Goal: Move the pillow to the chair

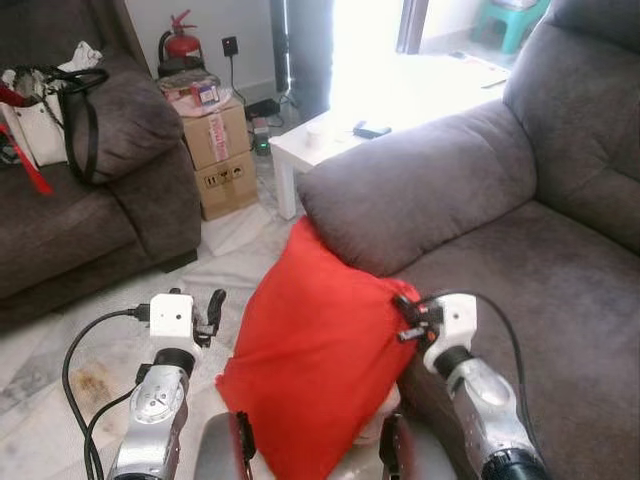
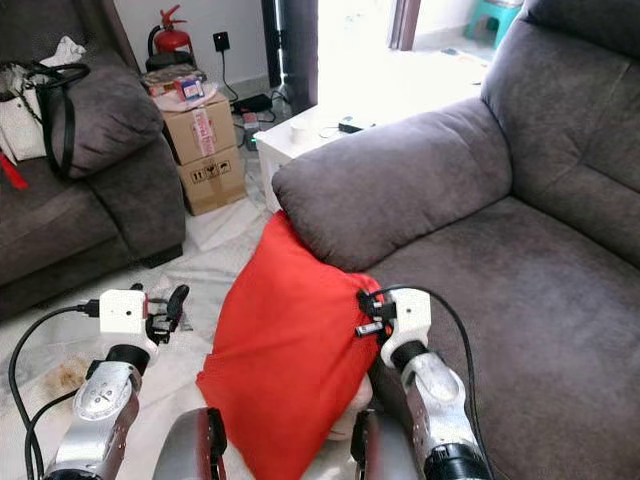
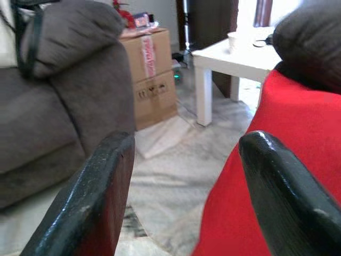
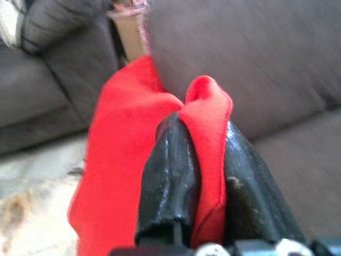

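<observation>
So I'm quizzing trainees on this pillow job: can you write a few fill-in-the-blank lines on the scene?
1. The right hand is shut on a fold of the ____ pillow.
2. The left hand is ____, beside the pillow.
3. The pillow leans against the grey sofa's ____.
4. The fire extinguisher stands behind the cardboard ____.

Missing words: red; open; armrest; boxes

No readable text anywhere.

The lower of two stacked boxes [image 1: 226, 178] carries small black handling symbols on its side, too small to make out. Red-and-white printed tape [image 3: 147, 55] runs down the upper box [image 1: 215, 131]; its lettering is blurred beyond reading.
</observation>
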Motion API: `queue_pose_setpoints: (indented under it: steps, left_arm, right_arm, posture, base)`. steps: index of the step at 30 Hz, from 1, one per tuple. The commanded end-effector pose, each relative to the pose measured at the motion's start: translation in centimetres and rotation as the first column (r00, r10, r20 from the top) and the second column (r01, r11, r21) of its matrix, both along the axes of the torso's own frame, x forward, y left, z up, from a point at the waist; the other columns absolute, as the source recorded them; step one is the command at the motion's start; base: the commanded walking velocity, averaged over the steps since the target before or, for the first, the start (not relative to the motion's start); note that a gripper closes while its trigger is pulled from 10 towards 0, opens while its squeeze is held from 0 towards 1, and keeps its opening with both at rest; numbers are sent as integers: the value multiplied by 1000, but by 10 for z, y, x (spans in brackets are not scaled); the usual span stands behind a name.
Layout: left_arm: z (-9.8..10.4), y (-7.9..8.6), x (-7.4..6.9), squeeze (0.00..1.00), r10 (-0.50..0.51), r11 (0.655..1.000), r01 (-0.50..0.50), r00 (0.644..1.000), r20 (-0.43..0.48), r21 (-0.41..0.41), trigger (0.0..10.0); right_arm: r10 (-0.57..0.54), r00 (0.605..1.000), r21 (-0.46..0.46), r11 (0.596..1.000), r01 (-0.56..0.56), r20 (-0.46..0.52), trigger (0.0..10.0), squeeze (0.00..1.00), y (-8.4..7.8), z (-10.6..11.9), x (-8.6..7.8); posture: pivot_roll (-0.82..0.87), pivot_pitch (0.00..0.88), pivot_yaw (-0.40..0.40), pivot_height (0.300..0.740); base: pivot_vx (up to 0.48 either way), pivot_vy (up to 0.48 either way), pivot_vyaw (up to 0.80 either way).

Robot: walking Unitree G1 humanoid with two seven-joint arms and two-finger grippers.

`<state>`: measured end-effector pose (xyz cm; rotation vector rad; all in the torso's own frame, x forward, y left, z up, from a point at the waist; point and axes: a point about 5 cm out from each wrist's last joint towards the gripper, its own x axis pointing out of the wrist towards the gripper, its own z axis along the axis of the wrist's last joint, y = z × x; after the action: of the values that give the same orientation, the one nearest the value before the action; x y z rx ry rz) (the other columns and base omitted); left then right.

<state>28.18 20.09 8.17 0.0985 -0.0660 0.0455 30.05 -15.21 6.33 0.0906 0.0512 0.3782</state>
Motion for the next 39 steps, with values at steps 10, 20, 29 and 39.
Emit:
queue_pose_setpoints:
  steps: [10, 20, 29, 39]
  left_arm:
    - [28, -5, -3, 0, -13, 1000, 14, 996, 83, -6, 10000]
    - [30, -12, 1, 0, -50, 999, 50, 997, 63, -2, 10000]
    - [34, -14, -1, 0, -61, 998, 60, 996, 69, 12, 10000]
    - [35, -19, 1, 0, -78, 997, 77, 995, 69, 18, 10000]
  right_arm:
    - [-10, 990, 101, 995, -5, 142, 10000, 0, 30, 42, -10]
    - [-8, 994, 94, 996, -2, 105, 10000, 0, 34, 43, -19]
    - [25, 994, 121, 992, -39, 110, 10000, 0, 46, 49, -22]
    - [35, 994, 109, 993, -47, 105, 10000, 0, 49, 49, -20]
  posture:
    - [18, 0, 31, 560]
    - [4, 0, 48, 560]
    - [25, 0, 43, 560]
    - [24, 0, 47, 560]
  base:
    - [0, 0, 0]
    - [0, 0, 0]
    - [0, 0, 0]
    - [0, 0, 0]
